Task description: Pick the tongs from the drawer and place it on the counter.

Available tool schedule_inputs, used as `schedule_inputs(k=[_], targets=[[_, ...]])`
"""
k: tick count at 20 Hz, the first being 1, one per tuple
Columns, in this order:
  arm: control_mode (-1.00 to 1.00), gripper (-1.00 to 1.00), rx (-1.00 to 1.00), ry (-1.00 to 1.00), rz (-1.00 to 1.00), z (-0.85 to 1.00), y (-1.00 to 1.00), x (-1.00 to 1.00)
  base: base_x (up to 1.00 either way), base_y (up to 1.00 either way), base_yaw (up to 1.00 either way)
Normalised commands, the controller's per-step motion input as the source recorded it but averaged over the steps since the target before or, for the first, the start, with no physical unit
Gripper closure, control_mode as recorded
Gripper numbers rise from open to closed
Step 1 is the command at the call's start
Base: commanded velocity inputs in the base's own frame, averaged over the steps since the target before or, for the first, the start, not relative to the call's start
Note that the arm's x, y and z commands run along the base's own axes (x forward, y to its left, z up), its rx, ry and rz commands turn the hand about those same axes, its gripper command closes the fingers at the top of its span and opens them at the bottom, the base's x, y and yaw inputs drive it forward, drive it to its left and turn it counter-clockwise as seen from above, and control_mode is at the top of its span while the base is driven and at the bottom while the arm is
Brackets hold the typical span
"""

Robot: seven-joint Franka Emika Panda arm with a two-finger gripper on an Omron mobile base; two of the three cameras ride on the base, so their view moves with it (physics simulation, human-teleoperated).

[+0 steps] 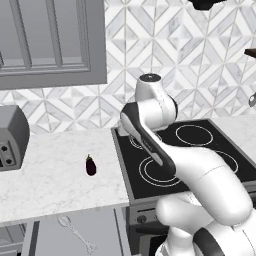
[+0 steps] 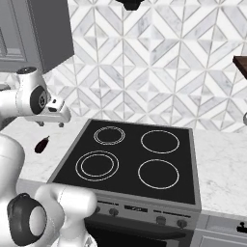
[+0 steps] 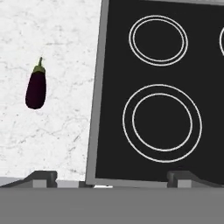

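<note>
Tongs sitting in the open drawer, arm up over the stove edge

The tongs (image 1: 76, 232) lie flat in the drawer (image 1: 50, 239) below the counter (image 1: 55, 172), untouched. The gripper (image 3: 112, 177) hangs above the stovetop's (image 3: 175, 52) left edge, fingers spread and empty. An eggplant (image 3: 36, 89) lies on the marble. No readable writing anywhere.

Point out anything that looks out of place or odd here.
Only one oddity: a small eggplant lies loose on the bare counter, left of the stove. The tongs lie flat in the open drawer; nothing looks spilled or damaged.
</note>
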Motion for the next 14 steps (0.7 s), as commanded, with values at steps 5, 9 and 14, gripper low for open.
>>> schedule_inputs(k=[5,9,14], targets=[[-1.0,-1.0,-0.01,0.1,0.0,-0.7,1.0,-0.48,0.0,0.0,0.0],[-1.0,-1.0,0.0,0.09,0.04,-0.37,0.64,-0.14,0.0,0.0,0.0],[-1.0,-1.0,0.0,0.07,0.02,-0.16,0.11,0.0,0.0,0.0,0.0]])
